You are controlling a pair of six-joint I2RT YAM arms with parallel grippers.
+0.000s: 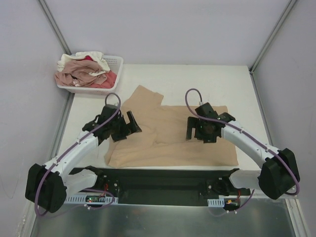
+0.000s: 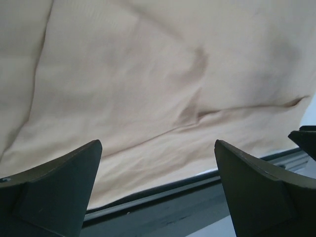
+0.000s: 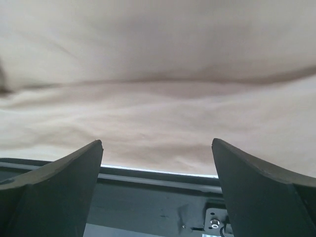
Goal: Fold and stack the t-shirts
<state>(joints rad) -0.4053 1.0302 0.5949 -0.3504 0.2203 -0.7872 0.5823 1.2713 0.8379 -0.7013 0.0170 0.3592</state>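
Both spread, left pincer point(image 1: 129, 124) and right pincer point(image 1: 197, 131) hover over the plain tan-beige cloth t-shirt point(image 1: 168, 145); best move on to its far edge and pinch it evenly.

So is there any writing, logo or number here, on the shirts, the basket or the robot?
None can be read.
The tan t-shirt is plain.
The basket shows no label.
The small boards by the arm bases are too small to tell.
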